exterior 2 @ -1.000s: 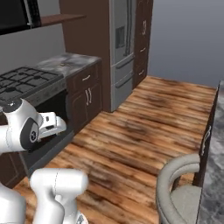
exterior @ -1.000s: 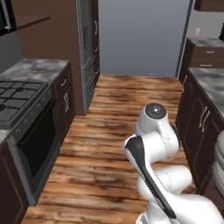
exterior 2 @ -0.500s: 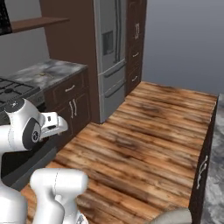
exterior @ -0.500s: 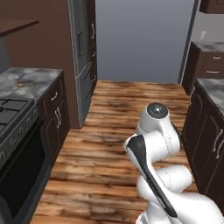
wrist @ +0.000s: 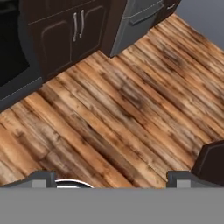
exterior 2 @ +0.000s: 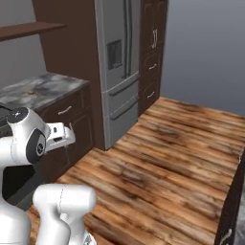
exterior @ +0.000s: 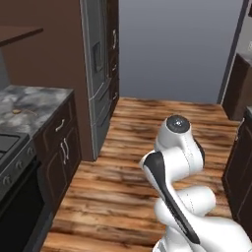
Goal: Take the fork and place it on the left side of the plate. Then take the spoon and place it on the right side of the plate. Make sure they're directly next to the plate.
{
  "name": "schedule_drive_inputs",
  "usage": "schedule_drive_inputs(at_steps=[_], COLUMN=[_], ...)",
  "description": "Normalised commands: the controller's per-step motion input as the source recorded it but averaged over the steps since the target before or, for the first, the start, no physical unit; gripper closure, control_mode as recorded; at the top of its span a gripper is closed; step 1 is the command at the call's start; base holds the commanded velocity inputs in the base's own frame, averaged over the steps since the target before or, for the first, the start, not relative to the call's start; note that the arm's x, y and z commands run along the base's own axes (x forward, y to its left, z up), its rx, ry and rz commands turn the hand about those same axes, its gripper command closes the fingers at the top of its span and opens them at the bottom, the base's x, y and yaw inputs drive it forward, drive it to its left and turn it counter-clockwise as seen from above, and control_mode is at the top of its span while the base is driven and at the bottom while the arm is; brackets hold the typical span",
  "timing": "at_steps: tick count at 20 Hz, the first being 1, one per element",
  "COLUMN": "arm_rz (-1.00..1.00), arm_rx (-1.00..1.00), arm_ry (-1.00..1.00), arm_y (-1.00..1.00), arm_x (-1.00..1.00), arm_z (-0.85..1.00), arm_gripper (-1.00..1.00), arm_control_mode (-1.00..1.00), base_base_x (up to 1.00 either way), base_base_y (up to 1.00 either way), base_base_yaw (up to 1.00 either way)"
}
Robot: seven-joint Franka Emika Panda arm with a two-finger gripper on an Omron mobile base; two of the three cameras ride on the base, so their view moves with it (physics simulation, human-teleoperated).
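Note:
The fork, the spoon and the plate are out of view. My gripper (wrist: 112, 178) is open, its two dark fingertips (wrist: 42, 177) wide apart with nothing between them. It looks down at bare wooden floor (wrist: 131, 100) in front of dark cabinet doors (wrist: 72, 33). The white arm (exterior: 172, 162) is folded up close over the base, with the hand (exterior 2: 60, 134) held out towards the cabinets.
A marble-topped counter (exterior: 29, 106) on dark cabinets stands at the left, with a small tan thing (exterior: 17, 111) lying on it. Beyond it rises a steel fridge (exterior 2: 117, 67). An oven front (exterior: 15, 197) is at the lower left. Dark cabinets (exterior: 241, 167) line the right side.
The whole picture has shifted: the base has moved, so the stove has slid off to the left and the fridge is nearer. The arm keeps its pose and the gripper stays open.

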Motion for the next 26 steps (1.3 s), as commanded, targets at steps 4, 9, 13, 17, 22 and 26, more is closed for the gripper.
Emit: schedule_drive_inputs(at_steps=[4,9,13,17,22,26], arm_rz=[0.00,0.00,0.00,0.00,0.00,0.00], arm_rx=[0.00,0.00,0.00,0.00,0.00,0.00], arm_ry=[0.00,0.00,0.00,0.00,0.00,0.00], arm_y=[0.00,0.00,0.00,0.00,0.00,0.00], arm_x=[0.00,0.00,0.00,0.00,0.00,0.00], arm_z=[0.00,0.00,0.00,0.00,0.00,0.00], arm_gripper=[-1.00,-1.00,-1.00,-1.00,-1.00,-1.00], arm_control_mode=[1.00,1.00,1.00,1.00,1.00,1.00], base_base_x=[1.00,1.00,1.00,1.00,1.00,0.92], base_base_y=[0.00,0.00,0.00,0.00,0.00,0.09], base_base_yaw=[0.32,0.35,0.41,0.44,0.45,0.43])
